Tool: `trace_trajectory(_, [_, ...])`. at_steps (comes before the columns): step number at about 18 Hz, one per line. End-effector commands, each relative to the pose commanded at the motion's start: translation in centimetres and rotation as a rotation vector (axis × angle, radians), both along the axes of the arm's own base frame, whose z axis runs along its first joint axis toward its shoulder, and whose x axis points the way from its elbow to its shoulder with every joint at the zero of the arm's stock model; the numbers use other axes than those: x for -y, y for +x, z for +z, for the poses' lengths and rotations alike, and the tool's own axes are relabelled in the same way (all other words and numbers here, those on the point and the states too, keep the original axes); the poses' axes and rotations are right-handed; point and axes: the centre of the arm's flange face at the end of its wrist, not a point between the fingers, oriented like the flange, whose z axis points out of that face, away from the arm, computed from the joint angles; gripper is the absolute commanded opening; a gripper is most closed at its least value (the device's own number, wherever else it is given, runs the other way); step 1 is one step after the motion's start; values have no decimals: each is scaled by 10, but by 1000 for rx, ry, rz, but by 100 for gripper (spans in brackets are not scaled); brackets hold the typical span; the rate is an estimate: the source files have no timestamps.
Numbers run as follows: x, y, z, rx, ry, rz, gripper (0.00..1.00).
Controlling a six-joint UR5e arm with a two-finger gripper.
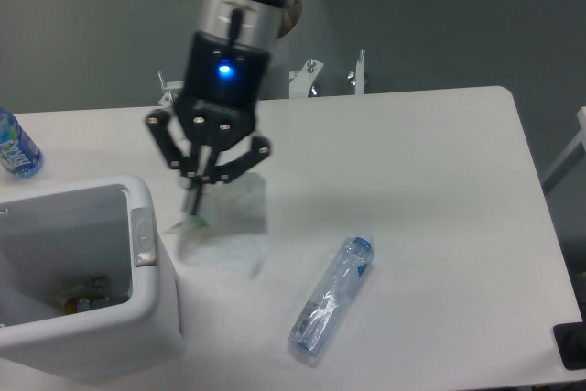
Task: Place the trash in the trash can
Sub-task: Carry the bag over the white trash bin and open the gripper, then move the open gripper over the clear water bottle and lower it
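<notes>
My gripper point(195, 205) is shut on the top edge of the crumpled whitish wrapper point(227, 231), one piece of the trash. The wrapper hangs in the air above the table, just right of the trash can point(146, 267), a large white bin at the lower left. The other piece of trash, a crushed clear bottle point(330, 297) with a bluish cap, lies on the table to the lower right, apart from the gripper. Some yellowish scraps point(78, 294) lie at the bottom of the bin.
An uncrushed bottle with a blue label point(14, 146) stands at the table's far left edge. The white table point(421, 180) ends at the right around x 600, where a dark object point(571, 346) sits off its corner.
</notes>
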Motion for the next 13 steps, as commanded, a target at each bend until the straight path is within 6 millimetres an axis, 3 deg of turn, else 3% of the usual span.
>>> trace_trajectory(2, [-12,22,-1,-4,17,-32,0])
trace_trajectory(4, [-18,40,-7,0,15,-58,16])
trace_trajectory(5, [-18,41,-5,-3,20,-62,46])
trace_trajectory(6, [-21,43,-2,-3,25,-66,88])
trace_trajectory(7, [-22,45,2,5,30,-57,100])
trace_trajectory(10, [-20,43,6,52,29,-5,100])
trace_trajectory(13, [-17,29,9,43,33,14,100])
